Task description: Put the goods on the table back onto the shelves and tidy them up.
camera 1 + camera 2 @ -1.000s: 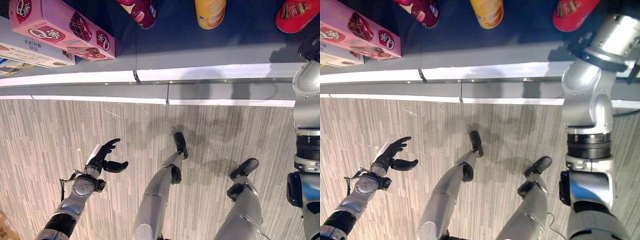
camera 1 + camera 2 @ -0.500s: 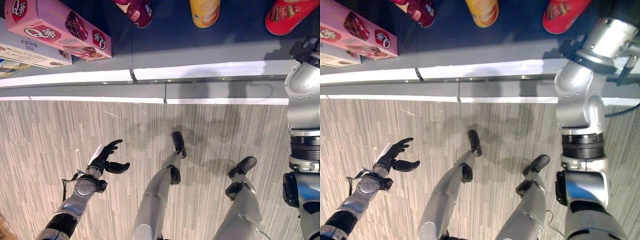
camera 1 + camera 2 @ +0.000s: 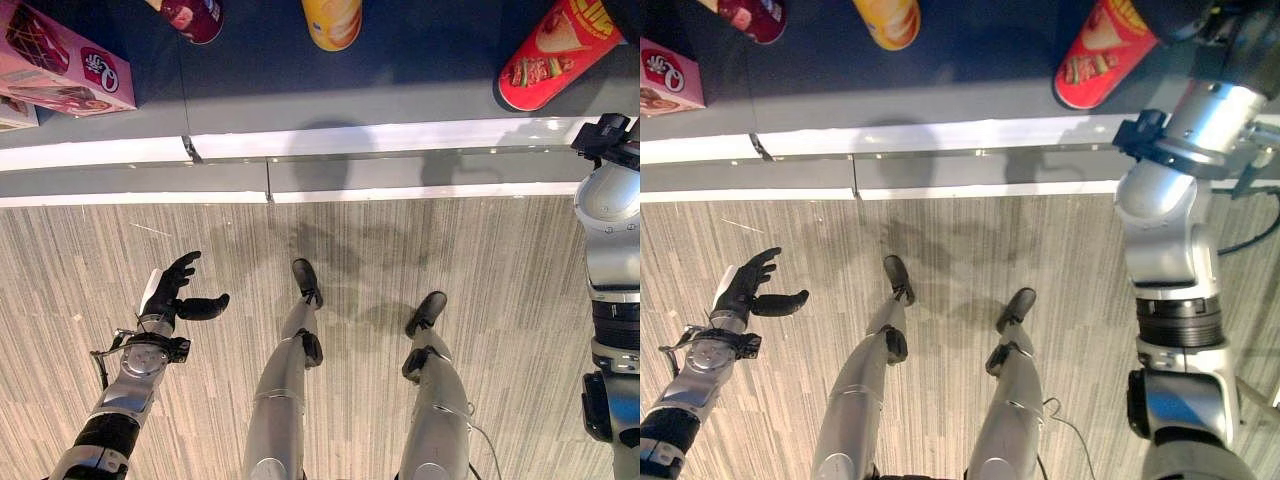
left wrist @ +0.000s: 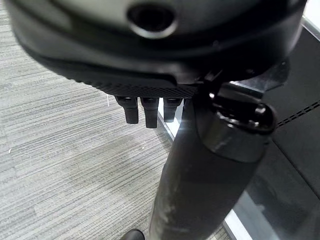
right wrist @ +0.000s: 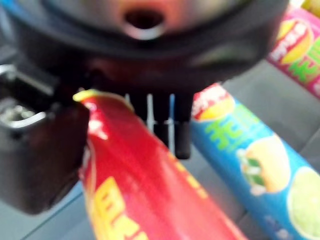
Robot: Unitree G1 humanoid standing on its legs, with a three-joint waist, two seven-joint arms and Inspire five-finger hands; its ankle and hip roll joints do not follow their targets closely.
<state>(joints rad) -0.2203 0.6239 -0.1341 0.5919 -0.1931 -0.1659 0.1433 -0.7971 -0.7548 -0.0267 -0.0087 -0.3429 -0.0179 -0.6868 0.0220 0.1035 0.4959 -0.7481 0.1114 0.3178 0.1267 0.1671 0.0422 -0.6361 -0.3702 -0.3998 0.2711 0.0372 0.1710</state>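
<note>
Red canister (image 3: 548, 58) is held tilted in the right hand over the dark shelf (image 3: 400, 85), base toward the shelf's front edge, at the right end of the row. In the right wrist view the same red canister (image 5: 145, 185) runs lengthwise past the right hand (image 5: 45, 150): thumb block against one side of it, fingers (image 5: 165, 125) reaching over its far side. Contact is close: the fingers are clamped on the tube.

Just beside the red canister, on the side away from the thumb, a blue canister (image 5: 255, 170) stands upright and nearly touching; beyond that, a pink canister (image 5: 295, 50). Neither of these two appears in the head views, where the right arm covers that end of the shelf.

Further left along the shelf in the head views: a yellow canister (image 3: 332, 20), a maroon canister (image 3: 192, 15), and a pink box (image 3: 55, 60) at the far left, all well apart from the red one.

Left hand (image 3: 175, 295) hangs low over the striped floor (image 3: 480, 260), well clear of the shelf, fingers (image 4: 145, 107) apart and relaxed, thumb out to the side, holding nothing.
</note>
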